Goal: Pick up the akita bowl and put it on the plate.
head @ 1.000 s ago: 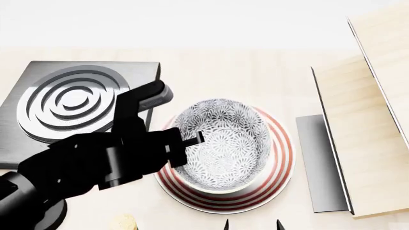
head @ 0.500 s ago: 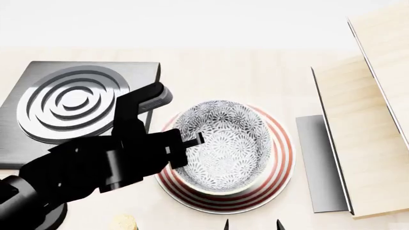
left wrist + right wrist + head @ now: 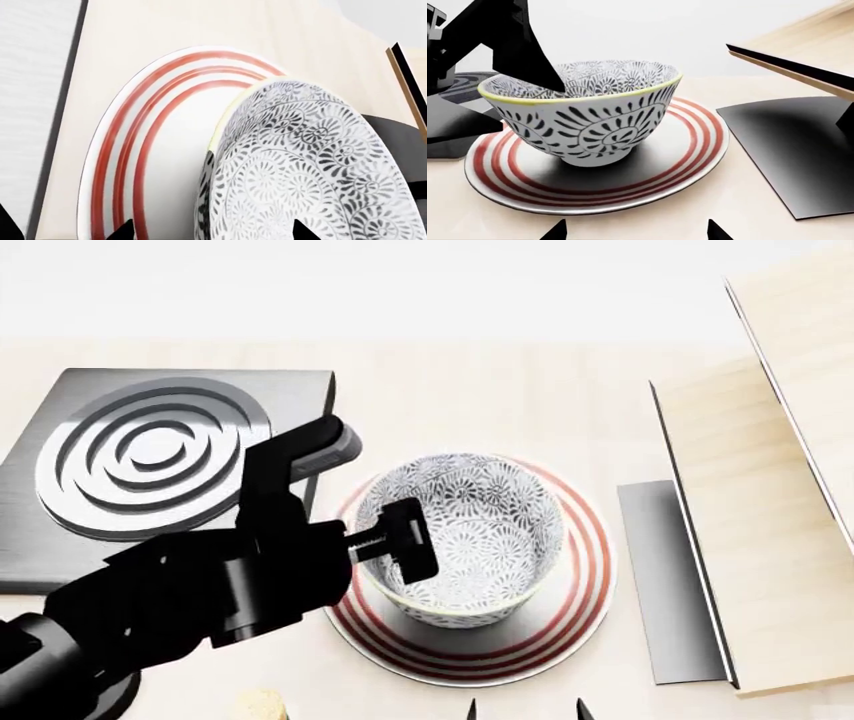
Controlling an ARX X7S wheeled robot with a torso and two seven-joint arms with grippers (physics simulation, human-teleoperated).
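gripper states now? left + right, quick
Left gripper: open around the akita bowl rim; bowl sits on the plate.
Right gripper: open, empty, only its tips show.

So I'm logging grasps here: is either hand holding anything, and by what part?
The left hand isn't holding the bowl; it is open around the near-left rim, one finger inside; the bowl rests on the plate. The right holds nothing.

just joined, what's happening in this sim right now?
The left gripper is at the near-left rim of the akita bowl, one finger inside it. The bowl sits upright on the plate, roughly centred, base touching it. The gripper is open, not clamped on the rim. The right gripper is open and holds nothing, low in front of the plate.
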